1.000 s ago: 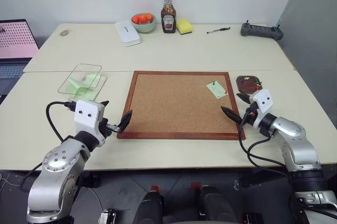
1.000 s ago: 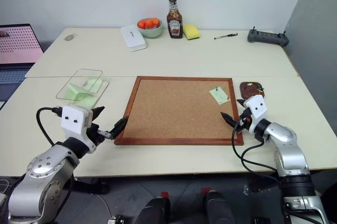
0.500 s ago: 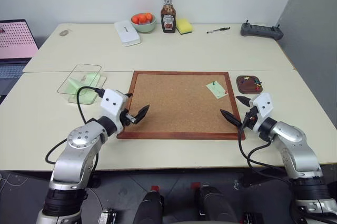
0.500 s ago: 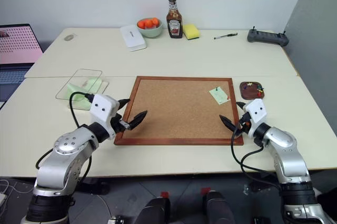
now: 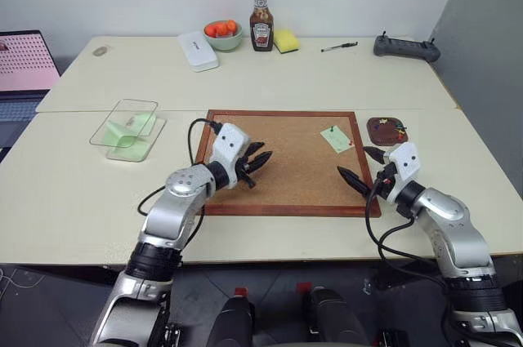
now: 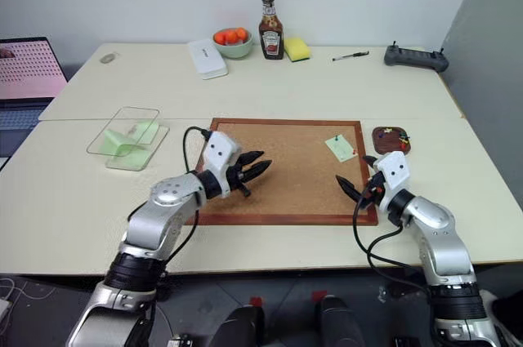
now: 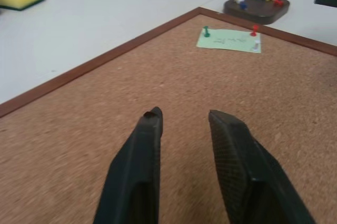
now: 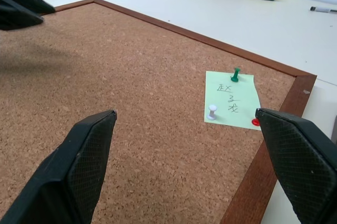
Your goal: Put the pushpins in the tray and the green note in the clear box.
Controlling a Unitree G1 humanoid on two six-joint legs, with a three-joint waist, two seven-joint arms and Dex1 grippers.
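Green note (image 8: 230, 99) sits pinned on my corkboard (image 5: 282, 163) at two o'clock (three pushpins (image 8: 235, 74)). My left gripper (image 5: 257, 161) hovers half-closed, empty; right gripper (image 5: 360, 166) spread wide.

The cork board (image 5: 278, 159) is speckled tan in a red-brown wooden frame. On it lies the pale mint-green note (image 8: 231, 99) with dark handwriting, held by three pushpins (image 8: 235, 74) — one green, one white, one red. The tray (image 7: 256, 7) is dark brown, with yellow, blue, green and red pin heads. Both grippers' fingers (image 7: 142, 171) are black — cross-hatched pads.
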